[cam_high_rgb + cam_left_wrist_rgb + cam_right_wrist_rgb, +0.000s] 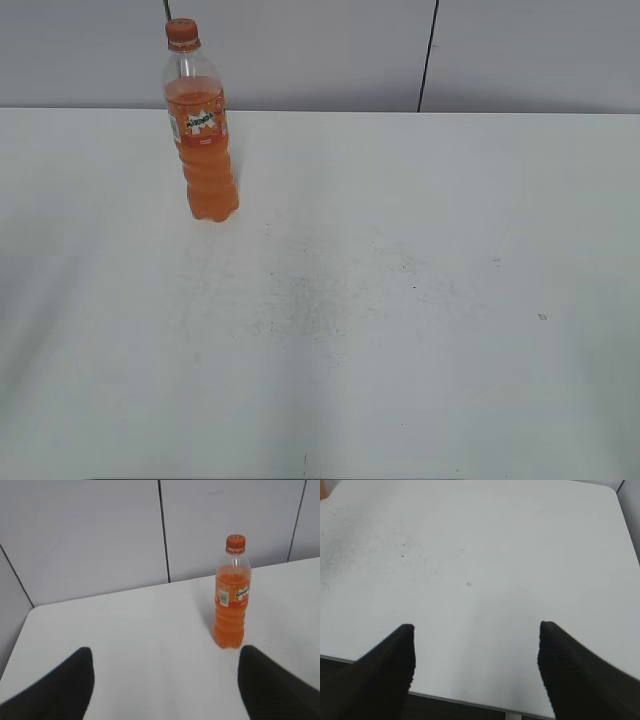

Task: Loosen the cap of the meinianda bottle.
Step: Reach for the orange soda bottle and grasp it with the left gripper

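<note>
Meinianda bottle: standing upright on the far left part of the white table, close to its back edge; showing again in the left wrist view, right of centre, well ahead of the claw.
Cap: sitting on top of the bottle neck, orange, looking seated; also showing in the left wrist view; nothing touching it.
Drink level: reaching up to the shoulder, clear plastic showing above it.
Label: wrapping the upper middle of the bottle, facing the exterior camera.
Left gripper: hanging with fingers spread wide, holding nothing; bottle lying beyond the right-hand finger, well apart from it.
Right gripper: hanging near the table's front edge with fingers spread wide, pinching nothing, only bare tabletop lying between them.
Exterior view: showing neither arm, only bottle and table.
Table surface: carrying faint dark specks and scuffs around the middle.
Wall: standing grey and panelled behind the table, a dark vertical seam running down it.
</note>
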`<act>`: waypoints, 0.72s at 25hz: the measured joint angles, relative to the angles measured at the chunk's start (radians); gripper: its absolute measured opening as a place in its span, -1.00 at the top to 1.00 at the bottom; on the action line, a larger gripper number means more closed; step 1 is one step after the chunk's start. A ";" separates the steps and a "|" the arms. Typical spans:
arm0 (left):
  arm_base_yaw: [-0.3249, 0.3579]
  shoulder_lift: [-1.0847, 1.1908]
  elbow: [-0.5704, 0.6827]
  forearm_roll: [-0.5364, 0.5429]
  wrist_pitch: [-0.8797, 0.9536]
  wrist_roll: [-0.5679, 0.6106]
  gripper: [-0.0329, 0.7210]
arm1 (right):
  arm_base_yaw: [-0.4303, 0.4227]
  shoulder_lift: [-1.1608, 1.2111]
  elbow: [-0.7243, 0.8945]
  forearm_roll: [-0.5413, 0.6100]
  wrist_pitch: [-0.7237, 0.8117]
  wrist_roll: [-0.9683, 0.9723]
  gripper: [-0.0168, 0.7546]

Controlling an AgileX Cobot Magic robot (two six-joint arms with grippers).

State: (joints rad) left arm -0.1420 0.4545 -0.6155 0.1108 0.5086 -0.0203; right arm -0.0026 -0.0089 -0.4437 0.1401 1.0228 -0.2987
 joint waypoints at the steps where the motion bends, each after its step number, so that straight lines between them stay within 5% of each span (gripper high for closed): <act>1: 0.000 0.045 0.000 0.007 -0.055 0.000 -0.52 | 0.000 0.000 0.000 0.000 0.000 0.000 -0.53; 7: 0.000 0.365 0.021 0.015 -0.438 0.000 -0.52 | 0.000 0.000 0.000 0.000 0.000 0.000 -0.53; 18: 0.000 0.795 0.237 -0.009 -1.190 -0.007 -0.52 | 0.000 0.000 0.000 0.000 0.000 0.000 -0.53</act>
State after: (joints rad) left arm -0.1420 1.2494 -0.3787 0.1019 -0.6818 -0.0276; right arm -0.0026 -0.0089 -0.4437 0.1401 1.0228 -0.2987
